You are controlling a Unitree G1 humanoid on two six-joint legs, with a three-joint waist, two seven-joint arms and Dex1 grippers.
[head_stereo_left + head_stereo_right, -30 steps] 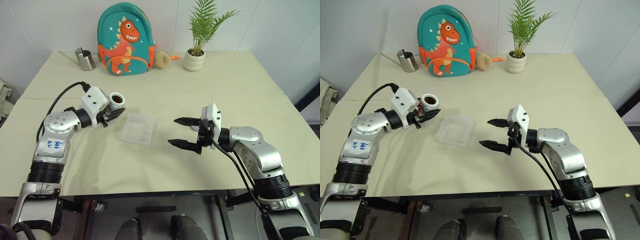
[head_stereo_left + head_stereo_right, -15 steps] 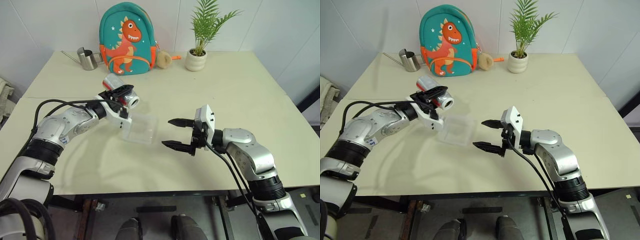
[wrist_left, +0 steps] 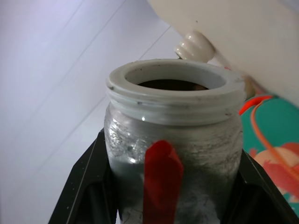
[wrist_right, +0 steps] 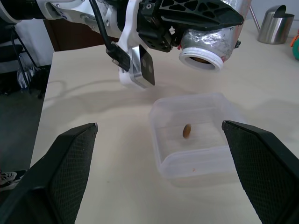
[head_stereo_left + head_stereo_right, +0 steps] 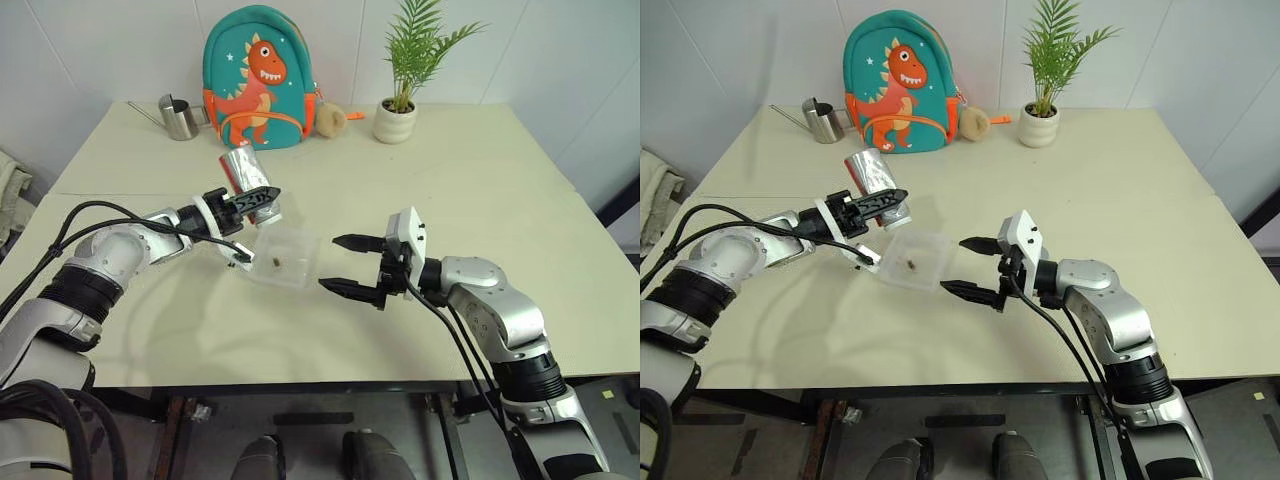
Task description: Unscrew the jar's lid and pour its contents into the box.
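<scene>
The pour looks nearly finished. The table carries the box near its middle, and one small brown bit already lies on the box floor. The jar hangs tipped over the box's far left corner, mouth slanting down toward it, clear of the rim. The left gripper is pressed tight on the jar's body. The right gripper waits just right of the box, fingers spread wide and holding nothing. The jar's mouth is bare, so the unscrewing is done; I cannot make out the lid anywhere on the table. What seems left is to empty whatever remains and set the jar down.

The views differ in what they give. The head views show the whole layout: backpack, plant and steel can at the far edge, well apart from the work. The right wrist view looks across the box and shows the bit plainly, plus the jar's open white rim from below. The left wrist view shows the threaded neck, the red mark on the side, and something dark inside the mouth, so the jar may not be empty yet.
</scene>
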